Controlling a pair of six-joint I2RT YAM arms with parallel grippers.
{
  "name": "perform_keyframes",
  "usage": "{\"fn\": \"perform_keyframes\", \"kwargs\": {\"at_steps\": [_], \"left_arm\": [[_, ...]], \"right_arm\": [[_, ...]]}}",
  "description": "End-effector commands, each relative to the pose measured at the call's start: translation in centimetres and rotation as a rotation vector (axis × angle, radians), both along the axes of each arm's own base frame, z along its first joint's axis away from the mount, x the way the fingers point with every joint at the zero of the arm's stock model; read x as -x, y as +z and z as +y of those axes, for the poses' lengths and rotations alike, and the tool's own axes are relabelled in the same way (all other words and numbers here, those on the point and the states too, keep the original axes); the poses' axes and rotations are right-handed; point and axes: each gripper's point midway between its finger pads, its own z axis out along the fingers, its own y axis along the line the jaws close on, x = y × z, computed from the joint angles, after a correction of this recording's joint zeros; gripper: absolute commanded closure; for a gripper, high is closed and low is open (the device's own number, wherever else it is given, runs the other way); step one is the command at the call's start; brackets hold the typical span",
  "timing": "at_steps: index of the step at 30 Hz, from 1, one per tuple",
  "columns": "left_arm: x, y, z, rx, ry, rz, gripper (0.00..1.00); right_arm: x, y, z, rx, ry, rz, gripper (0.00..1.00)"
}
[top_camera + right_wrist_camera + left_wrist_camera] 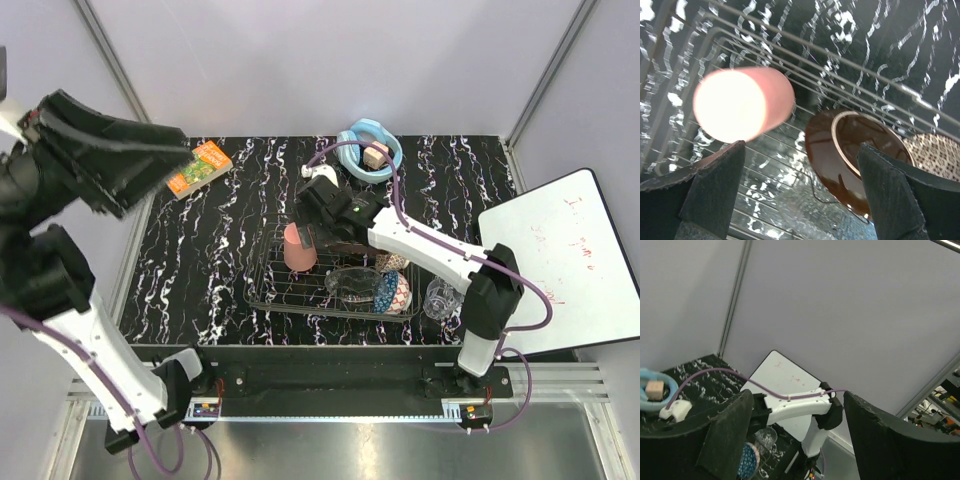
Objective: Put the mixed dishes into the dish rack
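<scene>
The right gripper (315,226) hangs wide and empty over the pink cup (299,249), which sits inverted at the rack's (272,296) left end. The glass cup (440,297) stands on the worktop (200,280) just off the rack's right end, far nearer this gripper than the left gripper (797,437), which is spread, empty and raised high.

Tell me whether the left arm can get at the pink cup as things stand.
Probably not yet: the right pincer hangs open directly over the pink cup in the dish rack, blocking the way from above.
</scene>
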Motion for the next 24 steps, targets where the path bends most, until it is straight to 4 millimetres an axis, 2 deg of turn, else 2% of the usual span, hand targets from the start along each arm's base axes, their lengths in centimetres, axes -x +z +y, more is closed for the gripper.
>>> {"fn": "perform_keyframes", "kwargs": {"at_steps": [1, 3, 4, 6, 7, 8, 10, 11, 12, 14, 15, 16, 17, 18, 19, 21, 22, 24], "left_arm": [[-5.2, -4.8, 2.6, -0.049, -0.032, 0.178, 0.28], [-6.6, -6.3, 3.3, -0.038, -0.034, 0.216, 0.27], [-8.1, -7.8, 3.9, -0.007, -0.042, 0.274, 0.26], [-8.3, -8.8, 3.7, -0.012, -0.046, 0.254, 0.21], [-9.3, -10.0, 4.0, 0.005, -0.045, 0.278, 0.21], [-9.6, -10.4, 4.1, -0.037, -0.029, 0.205, 0.2], [-11.8, -11.9, 5.2, -0.015, 0.06, 0.245, 0.22], [-13.3, -13.1, 5.9, -0.088, 0.123, 0.168, 0.25], [-15.9, -15.0, 7.2, -0.064, 0.227, 0.26, 0.27], [-18.5, -17.6, 7.4, -0.192, 0.302, 0.228, 0.33], [-20.9, -20.5, 9.0, -0.251, 0.453, 0.326, 0.35], [-21.8, -21.9, 9.1, -0.309, 0.502, 0.329, 0.36], [-22.1, -23.1, 7.3, -0.409, 0.489, 0.28, 0.38], [-23.2, -24.1, 8.8, -0.472, 0.635, 0.281, 0.38], [-23.3, -25.7, 7.0, -0.531, 0.611, 0.275, 0.39], [-24.6, -26.7, 8.3, -0.587, 0.748, 0.267, 0.35], [-25.0, -28.7, 7.9, -0.617, 0.743, 0.29, 0.36], [-26.1, -29.8, 9.0, -0.653, 0.84, 0.287, 0.37]], "right_arm": [[0.2, 2.3, -1.3, -0.041, -0.053, -0.064, 0.0], [0.4, 2.4, -1.7, -0.042, -0.06, -0.069, 0.0], [0.4, 2.3, -1.8, -0.04, -0.067, -0.074, 0.0], [0.3, 2.3, -1.8, -0.041, -0.07, -0.074, 0.0], [0.3, 2.3, -1.8, -0.044, -0.07, -0.076, 0.01], [0.3, 2.3, -1.7, -0.042, -0.071, -0.074, 0.0], [0.1, 2.3, -1.5, -0.045, -0.072, -0.074, 0.0], [0.1, 2.2, -1.5, -0.045, -0.071, -0.073, 0.0], [0.0, 2.1, -1.4, -0.041, -0.071, -0.073, 0.0], [-0.1, 2.1, -1.5, -0.036, -0.071, -0.078, 0.0], [0.0, 2.1, -1.5, -0.034, -0.07, -0.076, 0.0], [-0.1, 1.9, -1.6, -0.029, -0.073, -0.078, 0.0], [-0.1, 1.9, -1.6, -0.029, -0.075, -0.079, 0.0], [-0.1, 1.8, -1.8, -0.023, -0.078, -0.081, 0.0], [-0.2, 1.6, -1.9, -0.018, -0.083, -0.082, 0.0], [-0.3, 1.4, -2.3, -0.003, -0.093, -0.089, 0.01], [-0.4, 1.2, -2.7, 0.007, -0.1, -0.088, 0.0], [-0.8, 1.4, -3.9, -0.002, -0.134, -0.091, 0.0]]}}
